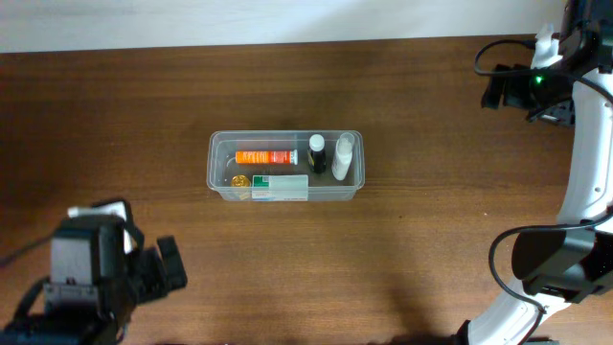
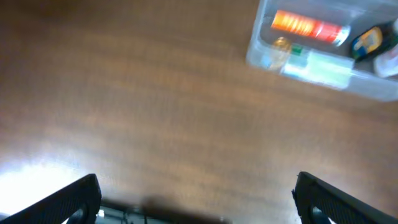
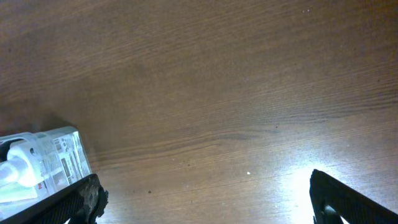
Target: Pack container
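Observation:
The container [image 1: 219, 144] is a clear plastic tub at the table's middle. It holds an orange tube [image 1: 265, 156], a black bottle with a white cap [image 1: 317, 152], a white bottle [image 1: 343, 157], a white-and-green carton [image 1: 280, 187] and a small amber item [image 1: 239, 180]. My left gripper [image 1: 170, 266] is open and empty at the lower left, well short of the tub. In the left wrist view the tub [image 2: 255, 53] lies far beyond the open fingers [image 2: 199, 199]. My right gripper [image 1: 496, 90] is open and empty at the far right rear. The right wrist view shows its fingers [image 3: 205, 196] and one tub corner [image 3: 65, 155].
The wooden table [image 1: 431, 240] surrounds the tub. A white wall strip [image 1: 287, 19] runs along the table's far edge. Black cables [image 1: 498, 57] loop near the right arm.

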Controlling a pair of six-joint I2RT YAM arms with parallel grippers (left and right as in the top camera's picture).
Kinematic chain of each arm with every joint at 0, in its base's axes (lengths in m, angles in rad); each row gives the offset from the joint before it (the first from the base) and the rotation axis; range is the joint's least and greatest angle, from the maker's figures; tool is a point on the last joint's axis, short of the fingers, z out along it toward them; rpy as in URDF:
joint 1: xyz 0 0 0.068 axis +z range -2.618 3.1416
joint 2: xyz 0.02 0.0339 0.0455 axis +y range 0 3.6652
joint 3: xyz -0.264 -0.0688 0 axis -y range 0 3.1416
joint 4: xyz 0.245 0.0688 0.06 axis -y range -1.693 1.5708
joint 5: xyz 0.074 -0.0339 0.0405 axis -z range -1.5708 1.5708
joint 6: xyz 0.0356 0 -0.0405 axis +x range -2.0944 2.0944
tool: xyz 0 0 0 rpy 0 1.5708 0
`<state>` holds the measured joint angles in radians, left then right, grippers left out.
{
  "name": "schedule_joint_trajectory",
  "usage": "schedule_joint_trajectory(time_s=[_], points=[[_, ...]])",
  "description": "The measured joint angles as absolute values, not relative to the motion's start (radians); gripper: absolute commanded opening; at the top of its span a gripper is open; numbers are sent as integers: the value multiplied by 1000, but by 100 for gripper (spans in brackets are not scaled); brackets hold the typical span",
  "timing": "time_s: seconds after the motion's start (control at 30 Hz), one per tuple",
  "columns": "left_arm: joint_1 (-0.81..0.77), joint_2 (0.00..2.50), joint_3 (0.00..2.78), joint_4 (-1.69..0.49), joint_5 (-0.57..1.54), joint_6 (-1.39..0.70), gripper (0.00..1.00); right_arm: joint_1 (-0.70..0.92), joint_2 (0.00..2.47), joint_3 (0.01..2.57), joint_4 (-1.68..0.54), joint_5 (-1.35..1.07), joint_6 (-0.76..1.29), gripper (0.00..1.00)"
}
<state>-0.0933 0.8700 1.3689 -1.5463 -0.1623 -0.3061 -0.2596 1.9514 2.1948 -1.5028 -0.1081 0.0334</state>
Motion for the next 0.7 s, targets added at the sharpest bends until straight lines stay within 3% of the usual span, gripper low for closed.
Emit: schedule_joint_trajectory(time_s=[0.27, 0.7], points=[[-93, 820, 1317, -1611, -163, -345, 99, -260, 1951, 2195, -1503, -108, 33, 98], [-93, 819, 1311, -1489, -189, -358, 99, -260, 1951, 2195, -1503, -108, 34, 98]])
